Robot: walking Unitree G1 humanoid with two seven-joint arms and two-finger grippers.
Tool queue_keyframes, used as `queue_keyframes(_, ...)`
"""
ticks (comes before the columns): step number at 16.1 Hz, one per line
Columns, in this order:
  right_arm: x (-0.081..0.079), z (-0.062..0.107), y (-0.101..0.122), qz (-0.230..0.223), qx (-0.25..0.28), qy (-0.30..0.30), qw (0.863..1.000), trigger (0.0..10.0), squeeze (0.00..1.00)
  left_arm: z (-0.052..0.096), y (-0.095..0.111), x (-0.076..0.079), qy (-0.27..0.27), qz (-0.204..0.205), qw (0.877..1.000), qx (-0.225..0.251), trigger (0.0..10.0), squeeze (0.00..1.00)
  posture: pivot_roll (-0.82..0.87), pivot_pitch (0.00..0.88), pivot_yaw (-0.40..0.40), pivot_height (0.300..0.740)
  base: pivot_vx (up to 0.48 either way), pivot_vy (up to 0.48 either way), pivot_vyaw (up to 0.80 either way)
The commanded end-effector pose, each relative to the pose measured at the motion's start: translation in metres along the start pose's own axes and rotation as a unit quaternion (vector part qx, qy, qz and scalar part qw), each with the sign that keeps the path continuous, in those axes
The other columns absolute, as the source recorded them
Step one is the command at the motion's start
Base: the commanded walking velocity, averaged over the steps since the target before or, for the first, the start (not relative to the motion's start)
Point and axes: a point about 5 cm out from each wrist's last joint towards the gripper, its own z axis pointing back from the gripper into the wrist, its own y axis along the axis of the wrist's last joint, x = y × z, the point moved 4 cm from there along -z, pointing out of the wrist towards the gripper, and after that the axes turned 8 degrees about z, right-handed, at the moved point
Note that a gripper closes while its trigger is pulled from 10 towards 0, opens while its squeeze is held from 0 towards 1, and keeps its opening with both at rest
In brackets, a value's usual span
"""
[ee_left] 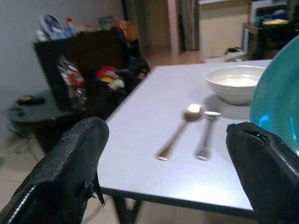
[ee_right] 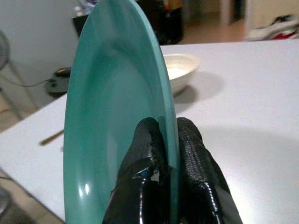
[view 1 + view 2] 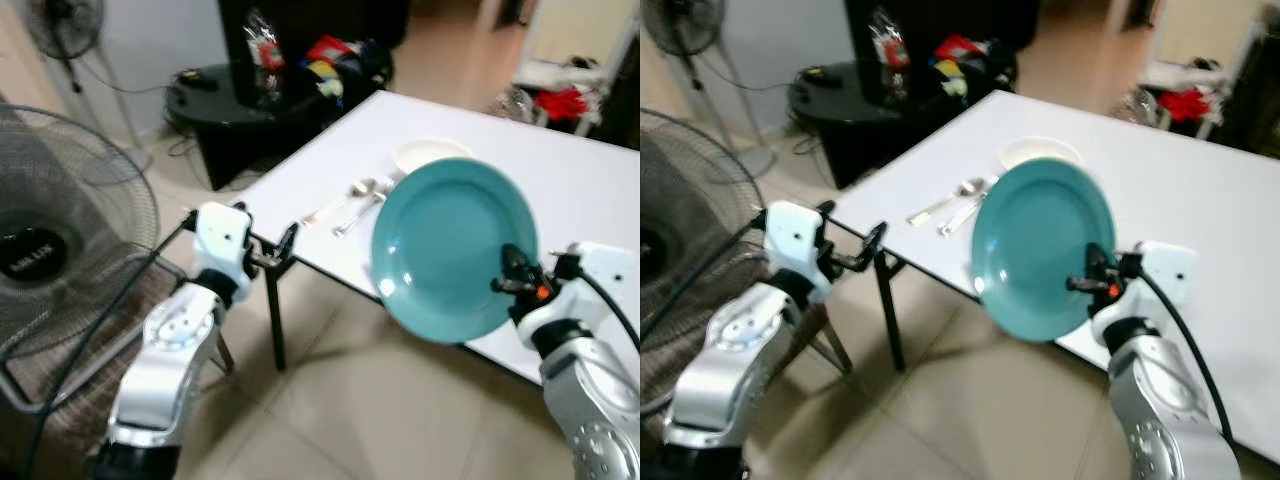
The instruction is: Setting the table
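Pale floor tiles (image 3: 340, 400) are seen below a white table (image 3: 560, 190) with a smooth matte top and dark legs, set in a room where a low black stand (image 3: 215, 100) cluttered with colourful packets is placed against the far wall. A wire-caged fan (image 3: 60, 240) is seen at the robot's left, and a second fan (image 3: 65, 25) on a pole stands further back.

A teal plate (image 3: 450, 250), round, glossy and shallow-rimmed, is held nearly on edge above the table's near edge. Its rim is pinched between the two black fingers of the right gripper (image 2: 168, 154), which are closed tightly on it, one finger on each face of the plate. The plate's hollow face is turned toward the robot's left, away from the wrist.

Beyond the plate, a cream bowl (image 3: 430, 152) is set on the table top, round and low-walled. Just beside it, toward the robot's left, a metal spoon (image 1: 180, 130) and a second piece of metal cutlery (image 1: 205, 135) are laid side by side, their handles pointing to the table edge.

The left gripper (image 3: 275, 252) is held off the table's near corner, above the floor, its rough black fingers (image 1: 70, 158) spread wide with nothing between them.
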Motion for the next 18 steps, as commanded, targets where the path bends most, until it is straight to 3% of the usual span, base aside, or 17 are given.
queue_keyframes(1, -0.01, 0.0, 0.007, -0.013, 0.01, 0.024, 1.0, 10.0, 0.0, 0.001, 0.001, -0.004, 0.003, -0.003, 1.0, -0.001, 10.0, 0.0, 0.0, 0.0, 0.018, 0.74, 0.345, 0.0, -0.8)
queue_keyframes(4, -0.012, 0.001, 0.003, -0.036, -0.001, 0.033, 0.999, 10.0, 0.0, 0.001, 0.0, -0.004, -0.002, -0.004, 1.0, -0.003, 10.0, 0.0, 0.0, 0.0, 0.023, 0.74, 0.317, 0.0, -0.53)
queue_keyframes(5, -0.015, 0.002, 0.003, -0.063, -0.004, 0.043, 0.997, 10.0, 0.0, 0.001, 0.0, -0.004, -0.005, -0.005, 1.0, -0.006, 10.0, 0.0, 0.0, 0.0, 0.024, 0.74, 0.262, 0.0, 0.0)
queue_keyframes(6, -0.019, 0.003, 0.001, -0.125, -0.011, 0.058, 0.99, 10.0, 0.0, 0.003, -0.002, -0.002, -0.025, -0.004, 1.0, -0.012, 10.0, 0.0, 0.0, 0.0, 0.024, 0.74, 0.0, 0.0, 0.0)
queue_keyframes(7, -0.019, 0.004, 0.001, -0.144, -0.014, 0.062, 0.988, 10.0, 0.0, 0.004, -0.002, -0.001, -0.032, -0.004, 0.999, -0.015, 10.0, 0.0, 0.0, 0.0, 0.024, 0.74, 0.0, 0.0, 0.0)
queue_keyframes(8, -0.018, 0.003, -0.007, -0.196, -0.035, 0.057, 0.978, 10.0, 0.0, 0.007, -0.004, 0.003, -0.065, -0.003, 0.998, -0.025, 10.0, 0.0, 0.01, 0.0, 0.023, 0.74, 0.0, 0.0, 0.0)
queue_keyframes(11, -0.012, 0.0, -0.023, -0.277, -0.074, 0.029, 0.958, 10.0, 0.0, 0.015, -0.005, 0.01, -0.137, 0.004, 0.99, -0.046, 10.0, 0.0, 0.01, 0.0, 0.028, 0.74, 0.0, 0.0, 0.0)
queue_keyframes(14, -0.012, -0.001, -0.036, -0.303, -0.122, 0.016, 0.945, 10.0, 0.0, 0.021, -0.008, 0.015, -0.19, 0.006, 0.979, -0.072, 10.0, 0.0, 0.01, 0.0, 0.035, 0.74, 0.0, 0.0, 0.0)
queue_keyframes(16, -0.01, -0.005, -0.052, -0.361, -0.174, -0.006, 0.916, 10.0, 0.0, 0.026, -0.011, 0.022, -0.237, 0.01, 0.967, -0.094, 10.0, 0.0, 0.01, 0.0, 0.042, 0.74, 0.0, 0.0, 0.0)
queue_keyframes(18, -0.005, -0.013, -0.056, -0.402, -0.185, -0.02, 0.897, 10.0, 0.0, 0.029, -0.011, 0.026, -0.259, 0.01, 0.96, -0.104, 10.0, 0.0, 0.0, 0.0, 0.044, 0.74, 0.0, 0.0, 0.0)
